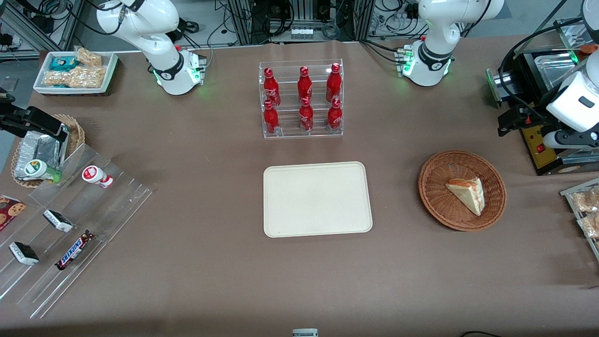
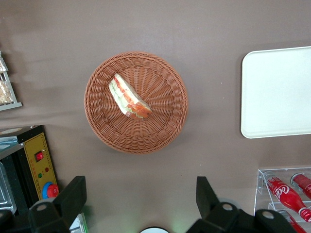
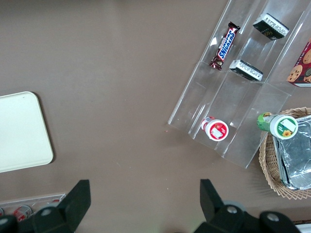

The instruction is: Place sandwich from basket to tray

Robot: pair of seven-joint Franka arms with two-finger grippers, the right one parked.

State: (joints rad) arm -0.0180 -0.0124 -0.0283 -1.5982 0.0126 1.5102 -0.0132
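Note:
The sandwich (image 1: pixel 467 193) (image 2: pixel 129 97), a pale bread wedge with red-orange and green filling, lies in the round reddish-brown wicker basket (image 1: pixel 433 201) (image 2: pixel 160 131) toward the working arm's end of the table. The cream-beige tray (image 1: pixel 317 199) (image 2: pixel 277 92) lies flat at the table's middle with nothing on it. My left gripper (image 1: pixel 507 122) (image 2: pixel 140 194) hangs high above the table, farther from the front camera than the basket and apart from it. It is open wide with nothing between its black fingers (image 2: pixel 73 194).
A clear rack of red cola bottles (image 1: pixel 302 98) stands farther from the front camera than the tray. A black and yellow appliance (image 1: pixel 547 150) and a rack of snack bags (image 1: pixel 585 210) sit near the basket. Stepped acrylic shelves with snacks (image 1: pixel 70 234) lie toward the parked arm's end.

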